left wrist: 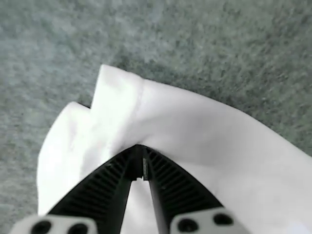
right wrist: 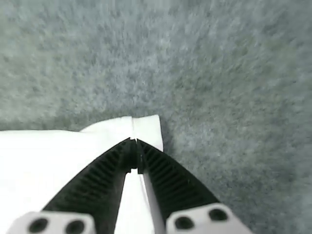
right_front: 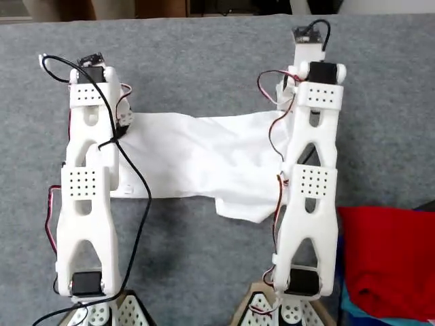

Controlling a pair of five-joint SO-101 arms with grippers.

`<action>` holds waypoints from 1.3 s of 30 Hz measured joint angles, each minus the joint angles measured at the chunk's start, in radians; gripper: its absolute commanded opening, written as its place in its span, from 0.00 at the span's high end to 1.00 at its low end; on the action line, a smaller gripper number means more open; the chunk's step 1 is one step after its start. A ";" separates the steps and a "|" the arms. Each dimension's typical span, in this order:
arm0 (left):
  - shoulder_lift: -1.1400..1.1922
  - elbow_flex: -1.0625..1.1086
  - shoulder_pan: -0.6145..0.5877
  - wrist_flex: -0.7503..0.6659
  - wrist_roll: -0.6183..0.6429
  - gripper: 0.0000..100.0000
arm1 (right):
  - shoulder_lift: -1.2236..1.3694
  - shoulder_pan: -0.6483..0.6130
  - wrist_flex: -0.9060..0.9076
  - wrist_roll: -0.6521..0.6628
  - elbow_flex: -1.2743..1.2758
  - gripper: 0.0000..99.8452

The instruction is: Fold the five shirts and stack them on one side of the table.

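grey felt table (right_front: 204,61) carries a limp white shirt (right_front: 204,156) (probably light and floppy, best held at corners), left gripper (left wrist: 142,157) and right gripper (right wrist: 135,148) both clenched on its edge.

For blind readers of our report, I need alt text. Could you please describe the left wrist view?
The left gripper, its black ridged jaws shut, pinches the edge of a white shirt. The shirt lies on a grey table with a felt-like surface, and one corner of the cloth sticks out beyond the gripper's tips.
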 measured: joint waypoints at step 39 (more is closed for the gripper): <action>-1.478 1.379 -0.066 0.000 -0.287 0.97 | -0.976 -0.393 0.002 0.531 1.505 0.99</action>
